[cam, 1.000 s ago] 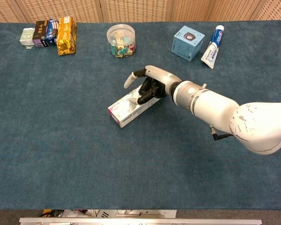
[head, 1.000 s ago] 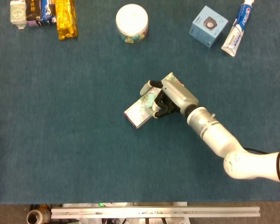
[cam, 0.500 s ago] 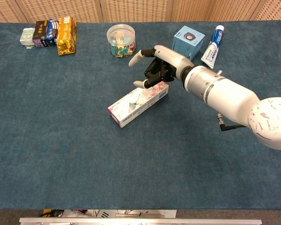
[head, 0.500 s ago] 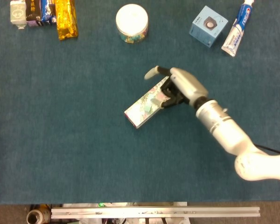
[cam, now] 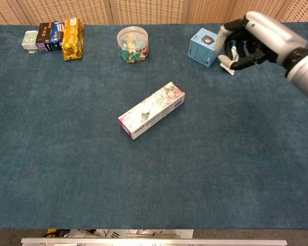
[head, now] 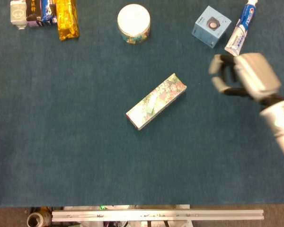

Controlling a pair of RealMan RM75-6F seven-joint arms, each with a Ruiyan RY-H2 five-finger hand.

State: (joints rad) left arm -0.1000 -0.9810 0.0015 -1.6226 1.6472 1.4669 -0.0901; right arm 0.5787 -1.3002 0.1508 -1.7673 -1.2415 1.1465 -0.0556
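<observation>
A long floral-printed box (head: 156,101) lies flat and slanted on the blue cloth, also seen in the chest view (cam: 151,110), with nothing touching it. My right hand (head: 241,75) hangs above the table well to the right of the box, fingers loosely curved and apart, holding nothing. In the chest view this hand (cam: 251,38) sits in front of the toothpaste tube and beside the light blue box (cam: 205,47). My left hand shows in neither view.
A round clear jar (head: 133,22) with a white lid stands at the back. A light blue box (head: 211,26) and a toothpaste tube (head: 240,29) lie back right. Several small packets (head: 42,14), one gold, sit back left.
My right hand let go of the floral box, rose and swung away to the right and back. The box stays where it lay.
</observation>
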